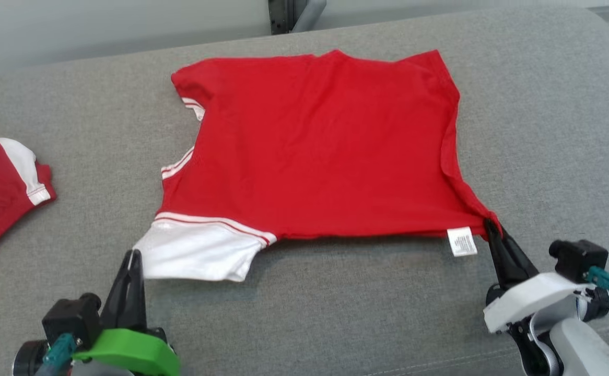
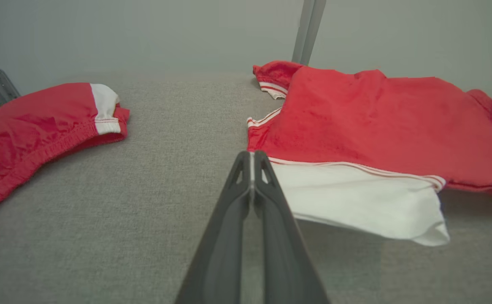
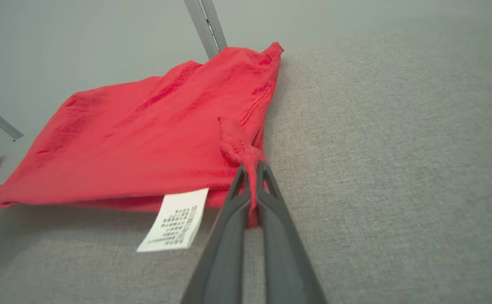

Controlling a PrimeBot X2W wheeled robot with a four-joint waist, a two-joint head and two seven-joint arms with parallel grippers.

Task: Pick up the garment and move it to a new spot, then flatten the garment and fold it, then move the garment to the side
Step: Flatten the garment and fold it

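Observation:
The garment point(image 1: 315, 151) is a red shirt with white sleeves, spread on the grey cushion, its near edge raised a little and casting a shadow. My right gripper point(image 1: 491, 228) is shut on the shirt's near right corner; red cloth point(image 3: 252, 169) bunches between its fingers, beside a white care label point(image 3: 174, 219). My left gripper point(image 1: 133, 256) is shut at the corner of the white sleeve point(image 1: 200, 250), and a thin strip of white shows pinched between its fingers point(image 2: 252, 162). The shirt point(image 2: 377, 122) stretches between both grippers.
A second red and white garment point(image 1: 1, 188) lies at the left edge of the cushion point(image 1: 545, 130), also seen in the left wrist view point(image 2: 39, 122). Bare grey fabric lies to the right and in front. A metal post point(image 1: 294, 13) stands behind the cushion.

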